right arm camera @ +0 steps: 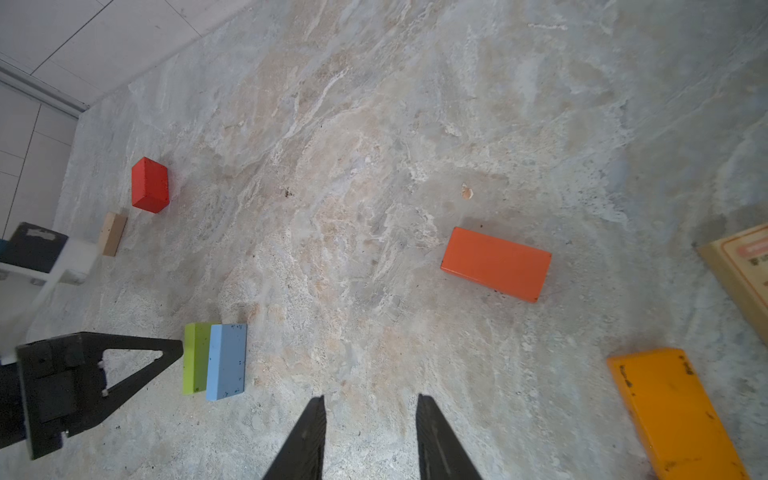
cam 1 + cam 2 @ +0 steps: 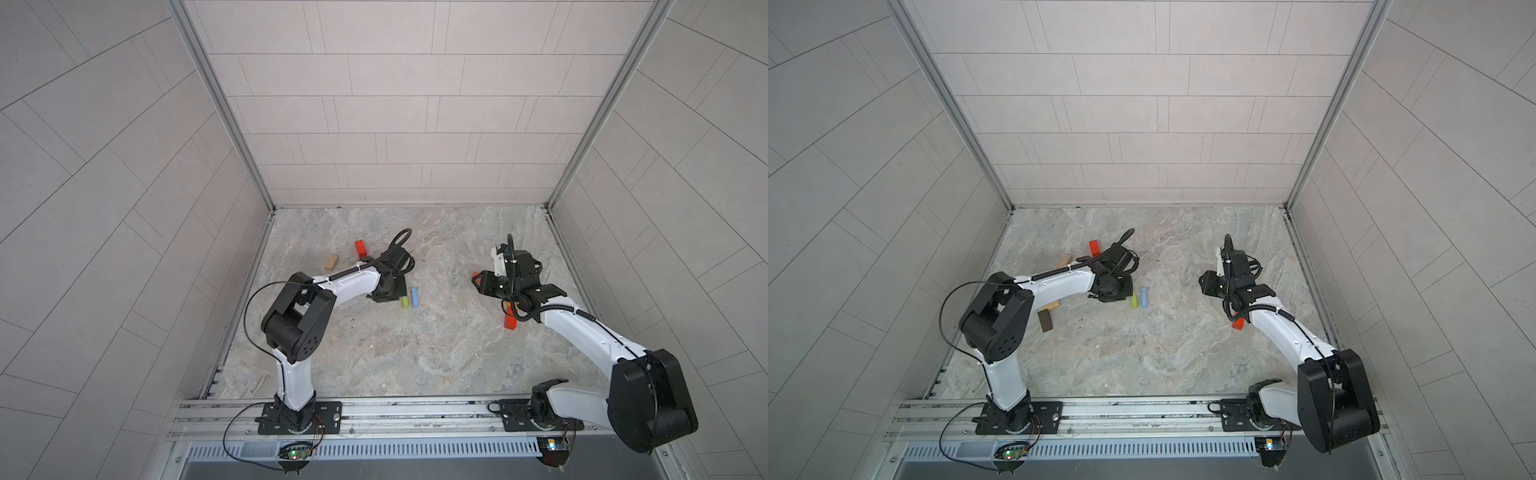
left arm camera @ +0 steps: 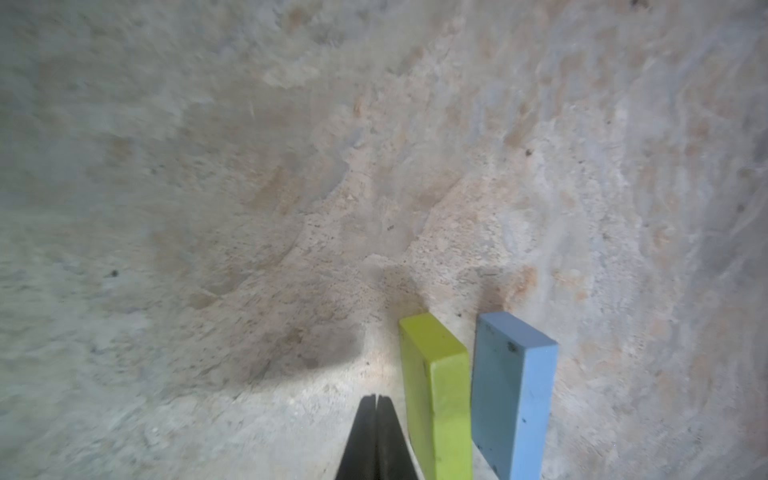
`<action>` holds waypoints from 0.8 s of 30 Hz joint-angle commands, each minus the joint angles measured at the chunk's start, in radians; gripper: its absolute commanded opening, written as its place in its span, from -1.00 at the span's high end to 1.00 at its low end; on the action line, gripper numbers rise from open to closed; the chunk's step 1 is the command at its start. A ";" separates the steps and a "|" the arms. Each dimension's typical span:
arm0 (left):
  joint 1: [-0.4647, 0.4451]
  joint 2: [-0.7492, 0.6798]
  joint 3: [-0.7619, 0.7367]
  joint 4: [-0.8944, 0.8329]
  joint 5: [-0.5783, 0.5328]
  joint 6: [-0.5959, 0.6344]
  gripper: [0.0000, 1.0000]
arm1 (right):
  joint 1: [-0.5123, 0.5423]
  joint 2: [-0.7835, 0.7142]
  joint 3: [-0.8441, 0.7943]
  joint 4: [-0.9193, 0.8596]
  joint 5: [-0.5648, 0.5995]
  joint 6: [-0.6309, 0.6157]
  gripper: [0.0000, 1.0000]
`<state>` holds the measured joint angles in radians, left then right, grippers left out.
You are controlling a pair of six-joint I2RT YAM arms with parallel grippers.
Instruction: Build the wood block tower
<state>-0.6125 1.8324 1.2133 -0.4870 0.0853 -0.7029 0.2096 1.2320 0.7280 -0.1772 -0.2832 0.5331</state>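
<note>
Tower base (image 2: 1144, 297), 2 pieces: lime green wooden brick (image 2: 404, 302) and light blue wooden brick (image 2: 414, 297), parallel on edge, slightly apart, just below centre in both top views. Left gripper (image 3: 376, 399) closed, empty, just beside the green. Right gripper (image 1: 370, 399) parted, empty; advised: straddle flat orange wooden brick (image 1: 496, 264) across its short width, centred

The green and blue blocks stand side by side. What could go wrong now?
1. The shut left gripper is close beside the green block, which stands on its narrow edge; a sideways move could topple it against the blue block.
2. Both stand on edge, so blocks laid across them may knock them over.
</note>
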 commanded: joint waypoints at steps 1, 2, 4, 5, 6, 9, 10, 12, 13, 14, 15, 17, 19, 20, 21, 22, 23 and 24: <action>0.006 -0.097 0.021 -0.072 -0.051 0.022 0.78 | 0.006 -0.028 0.009 -0.016 0.026 -0.017 0.13; 0.006 -0.119 0.021 -0.086 -0.064 0.031 0.73 | 0.005 -0.028 0.015 -0.028 0.034 -0.024 0.00; 0.006 -0.163 0.021 -0.117 -0.088 0.046 0.60 | 0.005 -0.025 0.029 -0.054 0.056 -0.036 -0.30; 0.006 -0.188 0.018 -0.131 -0.104 0.054 0.52 | 0.005 -0.022 0.037 -0.071 0.073 -0.040 -0.40; 0.007 -0.215 0.011 -0.137 -0.115 0.060 0.45 | 0.005 -0.017 0.046 -0.084 0.091 -0.046 -0.48; 0.007 -0.323 -0.037 -0.120 -0.154 0.064 -0.08 | 0.006 0.001 0.070 -0.116 0.142 -0.059 -0.59; 0.007 -0.353 -0.055 -0.112 -0.163 0.063 -0.20 | 0.005 0.009 0.077 -0.122 0.161 -0.061 -0.62; 0.006 -0.410 -0.088 -0.102 -0.189 0.065 -0.45 | 0.006 0.028 0.088 -0.131 0.196 -0.067 -0.66; 0.006 -0.431 -0.103 -0.101 -0.200 0.069 -0.54 | 0.007 0.037 0.093 -0.136 0.210 -0.067 -0.68; 0.007 -0.453 -0.119 -0.098 -0.216 0.071 -0.63 | 0.007 0.051 0.099 -0.140 0.223 -0.065 -0.69; 0.006 -0.474 -0.141 -0.088 -0.231 0.071 -0.71 | 0.007 0.066 0.104 -0.141 0.234 -0.061 -0.70; 0.007 -0.511 -0.191 -0.059 -0.248 0.069 -0.84 | 0.008 0.096 0.115 -0.142 0.252 -0.059 -0.71; 0.008 -0.544 -0.239 -0.021 -0.270 0.057 -0.94 | 0.011 0.128 0.130 -0.150 0.277 -0.059 -0.71; 0.011 -0.560 -0.259 -0.016 -0.290 0.040 -0.98 | 0.011 0.147 0.138 -0.152 0.291 -0.059 -0.72; 0.013 -0.573 -0.275 -0.018 -0.318 0.018 -1.00 | 0.011 0.162 0.146 -0.154 0.302 -0.059 -0.72; 0.021 -0.589 -0.291 -0.022 -0.344 -0.004 -1.00 | 0.011 0.181 0.154 -0.156 0.312 -0.059 -0.73; 0.030 -0.610 -0.309 -0.021 -0.363 -0.015 -1.00 | 0.012 0.201 0.164 -0.156 0.322 -0.060 -0.73; 0.038 -0.628 -0.329 -0.014 -0.374 -0.016 -1.00 | 0.012 0.219 0.172 -0.158 0.329 -0.061 -0.74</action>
<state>-0.5957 1.2606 0.9188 -0.5266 -0.1967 -0.6807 0.2161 1.4216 0.8680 -0.3069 -0.0196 0.4778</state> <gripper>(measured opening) 0.998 0.867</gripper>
